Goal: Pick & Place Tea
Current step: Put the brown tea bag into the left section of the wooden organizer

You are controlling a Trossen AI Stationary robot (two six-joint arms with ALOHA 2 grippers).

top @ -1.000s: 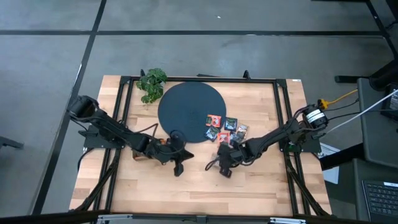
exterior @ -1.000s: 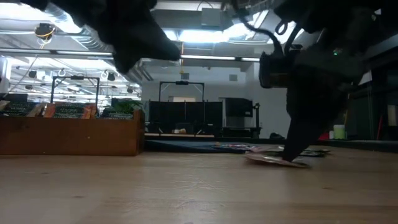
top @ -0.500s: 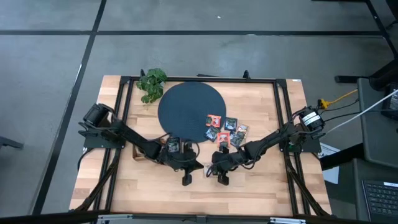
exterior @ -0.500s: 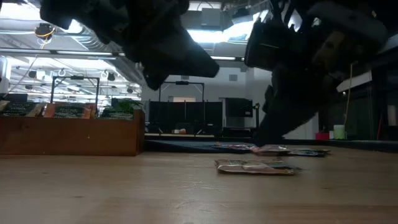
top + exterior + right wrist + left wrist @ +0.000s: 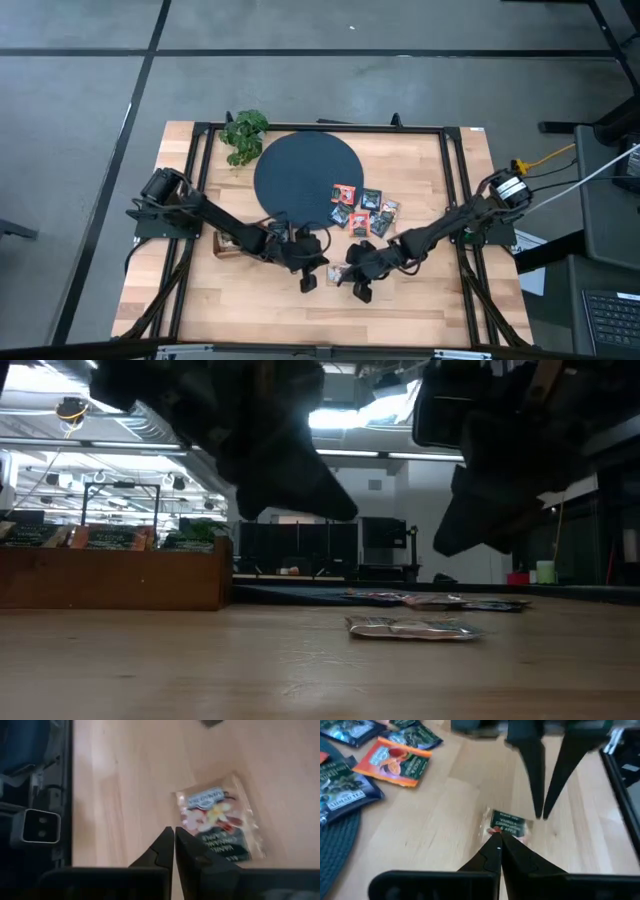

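I have both arms over the front middle of the desk [image 5: 250, 300]. My left hand [image 5: 308, 283] and my right hand [image 5: 360, 291] hang close together, fingers pressed together and holding nothing. One tea sachet [image 5: 506, 825] lies flat on the bare wood between and just under them, apart from the rest. In the right wrist view the same sachet [image 5: 220, 817] sits just beside my fingertips, not between them.

To do this step well:
1. Open one hand before coming down; closed fingers cannot take a flat packet.
2. Keep the other hand clear, since the two tips stand very near each other.
3. Come at the sachet by one edge. It lies flat, so I judge a straight top grip will slip.
4. Lift only once the packet is pinched.

Count, as far as visible:
- Arms: two.
- Lone sachet at the front: one.
- Cluster of sachets [image 5: 362, 210] at the edge of the dark disc [image 5: 300, 170]: about six; overlaps prevent an exact count.
- Wooden tray [image 5: 115, 575]: one, with packets standing in it, number not readable.
- Plant [image 5: 243, 135]: one.
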